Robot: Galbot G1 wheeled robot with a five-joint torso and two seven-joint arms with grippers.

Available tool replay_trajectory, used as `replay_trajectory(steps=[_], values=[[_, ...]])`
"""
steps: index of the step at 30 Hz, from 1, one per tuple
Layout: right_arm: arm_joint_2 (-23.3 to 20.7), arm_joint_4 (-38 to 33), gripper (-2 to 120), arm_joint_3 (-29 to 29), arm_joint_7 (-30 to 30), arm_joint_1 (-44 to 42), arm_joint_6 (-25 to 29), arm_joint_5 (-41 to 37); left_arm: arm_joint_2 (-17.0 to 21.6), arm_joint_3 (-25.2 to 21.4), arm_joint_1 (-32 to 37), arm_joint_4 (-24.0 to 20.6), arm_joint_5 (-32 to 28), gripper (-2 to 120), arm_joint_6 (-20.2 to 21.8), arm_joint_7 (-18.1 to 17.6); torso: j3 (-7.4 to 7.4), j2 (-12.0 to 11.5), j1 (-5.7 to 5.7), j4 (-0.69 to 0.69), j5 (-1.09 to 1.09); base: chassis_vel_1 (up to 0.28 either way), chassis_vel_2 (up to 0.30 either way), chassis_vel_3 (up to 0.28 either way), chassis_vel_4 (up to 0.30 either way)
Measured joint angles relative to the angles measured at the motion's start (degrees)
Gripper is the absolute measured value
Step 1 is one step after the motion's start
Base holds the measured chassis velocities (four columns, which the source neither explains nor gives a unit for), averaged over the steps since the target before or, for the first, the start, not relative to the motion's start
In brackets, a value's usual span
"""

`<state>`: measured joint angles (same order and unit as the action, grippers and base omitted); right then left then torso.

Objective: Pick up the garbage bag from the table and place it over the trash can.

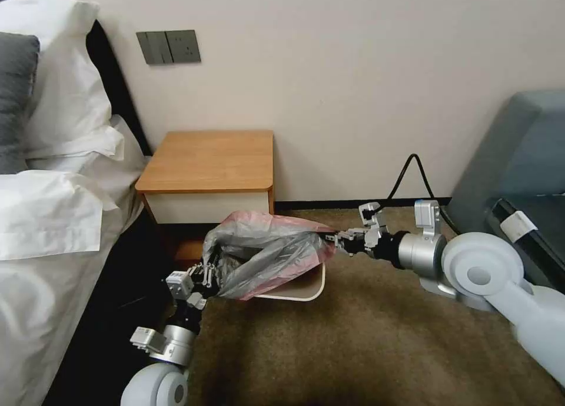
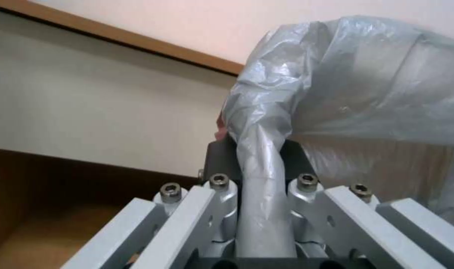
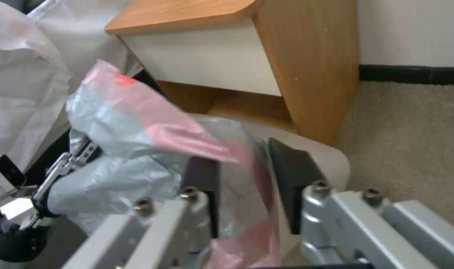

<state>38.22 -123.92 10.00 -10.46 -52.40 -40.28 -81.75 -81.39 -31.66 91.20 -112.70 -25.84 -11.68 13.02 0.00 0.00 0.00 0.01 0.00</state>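
The garbage bag [image 1: 265, 253] stretches between two grippers, only the left one holding it firmly, low over the carpet [image 1: 376, 347] in front of the table [image 1: 212, 159]. From the bag's centre in the head view, the left gripper [image 1: 213, 275] sits at about eight o'clock, its fingers pressed together on a twisted strand of grey film; the left wrist view shows that strand [image 2: 262, 186] running straight down between the dark pads. The right gripper [image 1: 336, 239] is at roughly three o'clock, opening around the pink-red rim; in the right wrist view the film [image 3: 237, 186] passes between the two black pads [image 3: 292, 175], which stand clearly apart with plastic loose in the gap.

The bag hangs crumpled, mouth only partly spread, over the trash can [image 1: 306, 285], whose cream rim peeks out beneath it at about five o'clock. Whether the film touches the rim I cannot tell. The table stands at twelve o'clock from the bag, against the wall, with the bed [image 1: 53, 206] at nine o'clock.
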Motion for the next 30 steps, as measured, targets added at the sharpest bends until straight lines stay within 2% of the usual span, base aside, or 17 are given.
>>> replay_trajectory(steps=[2,4,6,9,11,13,17,20,25,30], values=[[-0.2,-0.3,36,0.7,-0.2,-0.9,0.1,0.0,-0.1,-0.3,-0.1,0.5,0.4,8,-0.3,-0.2,0.0,0.0,0.0,-0.01,0.0,0.0,0.0,0.0,0.0],[-0.2,-0.3,36,0.7,-0.2,-0.9,0.1,0.0,-0.1,-0.3,-0.1,0.5,0.4,8,-0.3,-0.2,0.0,0.0,0.0,-0.01,0.0,0.0,0.0,0.0,0.0],[0.1,-0.2,52,1.2,-1.2,-1.7,1.1,-0.3,0.0,-0.7,0.0,0.6,0.6,8,-0.4,0.4,0.0,0.0,0.0,-0.01,0.0,0.0,0.0,0.0,0.0],[0.7,0.6,59,1.3,-1.5,-1.6,1.5,-0.5,0.0,-0.8,0.1,0.6,0.7,8,-0.5,0.9,0.0,0.0,0.0,-0.01,0.0,0.0,0.0,0.0,0.0],[1.4,1.7,71,1.1,-1.8,-1.1,1.6,-0.5,0.1,-0.9,0.3,0.5,0.6,8,-0.5,1.1,0.0,0.0,0.0,-0.01,0.0,0.0,0.0,0.0,0.0],[1.6,1.9,73,1.0,-1.9,-1.0,1.6,-0.5,0.1,-0.9,0.3,0.5,0.6,8,-0.5,1.2,0.0,0.0,0.0,-0.01,0.0,0.0,0.0,0.0,0.0],[2.5,3.6,92,0.0,-3.8,0.1,1.7,-0.5,0.3,-1.3,0.3,0.0,0.5,8,-0.5,1.9,0.0,0.0,0.0,0.0,0.0,0.0,0.0,0.0,0.0],[2.7,4.6,99,-0.5,-3.8,0.4,1.5,-0.5,0.3,-1.4,0.5,-0.3,0.4,8,-0.6,2.3,0.0,0.0,0.0,-0.01,0.0,0.0,0.0,0.0,0.0],[3.3,6.2,100,-1.0,-4.0,0.9,1.0,-0.4,0.3,-1.8,0.8,-0.9,0.3,8,-1.0,3.6,0.0,0.0,0.0,-0.01,0.0,0.0,0.0,0.0,0.0],[3.8,8.4,100,-1.4,-4.7,2.0,0.5,-0.6,0.3,-2.9,1.6,-1.7,0.3,8,-1.3,6.5,0.0,0.0,0.0,-0.01,0.01,0.0,0.0,0.0,0.0]])
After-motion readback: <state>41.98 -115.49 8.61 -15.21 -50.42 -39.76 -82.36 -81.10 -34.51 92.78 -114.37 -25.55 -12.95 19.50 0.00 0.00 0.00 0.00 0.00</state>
